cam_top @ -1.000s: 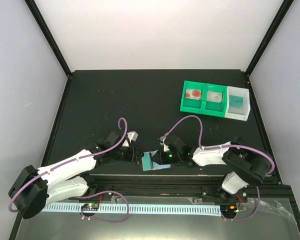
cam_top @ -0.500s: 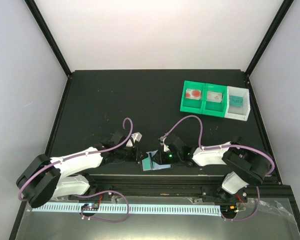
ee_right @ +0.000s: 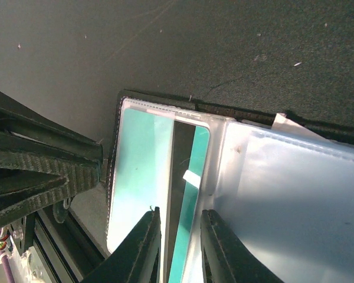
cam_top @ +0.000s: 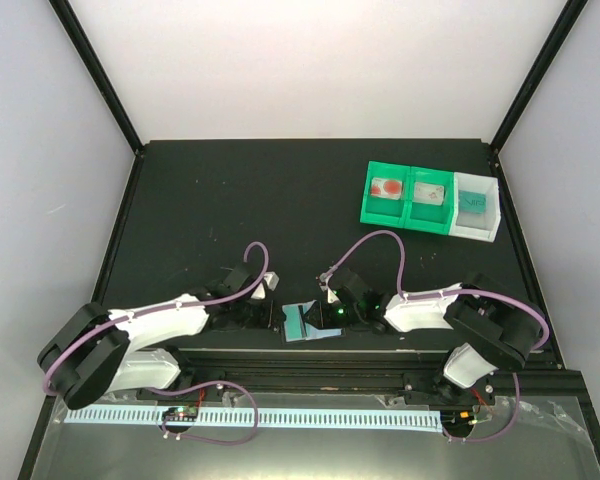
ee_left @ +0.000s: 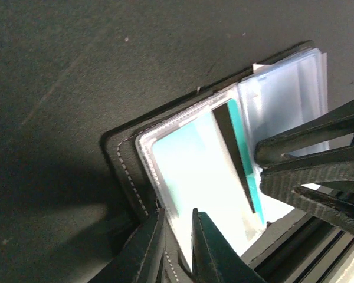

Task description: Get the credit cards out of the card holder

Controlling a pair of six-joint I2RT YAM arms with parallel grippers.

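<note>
Black table (cam_top: 280, 200), near edge: holder (ee_left: 123, 162) open. Its left edge beside open left gripper (ee_left: 177, 219); right gripper (ee_right: 180, 215) open over teal card (ee_right: 138, 171) in clear sleeve (ee_right: 295, 194).

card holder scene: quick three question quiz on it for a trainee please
1. True or false: the teal card lies on the bare table, apart from the card holder.
2. How many compartments has the green-and-white tray? A two, B three, C four.
3. Fill in: the stripe along the card is ___.
Key: 1 false; 2 B; 3 black.
</note>
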